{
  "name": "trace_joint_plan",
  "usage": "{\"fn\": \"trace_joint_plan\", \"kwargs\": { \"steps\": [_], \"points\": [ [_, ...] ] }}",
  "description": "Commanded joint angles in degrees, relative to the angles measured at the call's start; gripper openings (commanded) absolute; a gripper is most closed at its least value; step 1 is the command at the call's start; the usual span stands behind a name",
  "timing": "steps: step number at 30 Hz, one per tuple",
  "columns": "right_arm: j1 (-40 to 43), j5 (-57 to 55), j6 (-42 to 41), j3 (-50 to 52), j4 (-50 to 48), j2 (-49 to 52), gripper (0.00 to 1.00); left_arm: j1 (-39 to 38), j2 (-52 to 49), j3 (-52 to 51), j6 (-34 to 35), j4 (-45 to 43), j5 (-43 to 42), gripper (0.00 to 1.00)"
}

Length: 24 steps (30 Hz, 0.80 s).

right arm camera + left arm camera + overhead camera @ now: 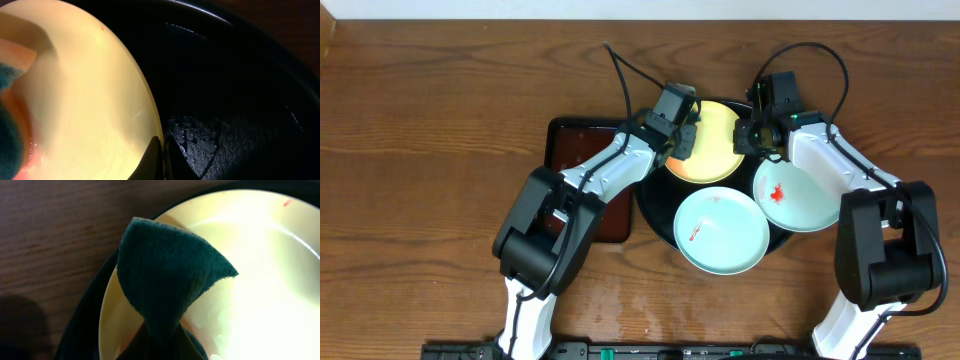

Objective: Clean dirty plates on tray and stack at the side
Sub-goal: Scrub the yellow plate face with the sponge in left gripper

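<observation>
While all three plates lie on the black tray [655, 215], we log the task as barely begun: nothing is stacked on the bare bench [440, 120] at the side. The yellow plate [710, 150], at the tray's upper part in the overhead frame, is the one in work. A red speck shows near its rim at the upper right of the left wrist view, so we judge it not yet clean. The lower mint plate [720, 232] and the right mint plate [798, 195] both carry red smears. Left to do: finish this wipe, clean two more plates, stack.

Pose: the left arm reaches from lower left over the brown tray [575, 150]. The left pincer [682, 128] sits at the yellow plate's left edge, clamped on a dark green scrub pad [165, 290]; we judge the grip from the pad's pinched waist. The right arm bends in from the right. The right pincer [752, 135] meets the plate's right rim and, in the right wrist view, appears closed on it.
</observation>
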<state>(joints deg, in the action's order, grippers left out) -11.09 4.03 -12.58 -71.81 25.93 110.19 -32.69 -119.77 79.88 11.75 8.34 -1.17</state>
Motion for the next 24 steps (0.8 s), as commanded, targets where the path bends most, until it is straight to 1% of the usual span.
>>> {"fn": "trace_joint_plan", "kwargs": {
  "steps": [1, 4, 7, 10, 18, 24],
  "points": [
    [0.5, -0.7, 0.0, 0.2, 0.0, -1.4, 0.01, 0.2, -0.7, -1.9, 1.5, 1.9, -2.2, 0.08],
    [0.5, -0.8, -0.1, 0.2, 0.0, -1.4, 0.01, 0.2, -0.7, -1.9, 1.9, 2.8, -8.3, 0.08],
    [0.5, -0.7, -0.1, 0.2, 0.0, -1.4, 0.01, 0.2, -0.7, -1.9, 4.2, 3.6, -11.6, 0.08],
    [0.5, -0.8, -0.1, 0.2, 0.0, -1.4, 0.01, 0.2, -0.7, -1.9, 5.8, 5.0, -12.3, 0.07],
    [0.5, -0.7, -0.1, 0.2, 0.0, -1.4, 0.01, 0.2, -0.3, -1.9, 6.2, 10.0, -12.4, 0.07],
    [0.5, -0.8, -0.3, 0.2, 0.0, -1.4, 0.01, 0.2, 2.7, -1.7, 7.8, 11.7, -13.4, 0.08]
  ]
}}
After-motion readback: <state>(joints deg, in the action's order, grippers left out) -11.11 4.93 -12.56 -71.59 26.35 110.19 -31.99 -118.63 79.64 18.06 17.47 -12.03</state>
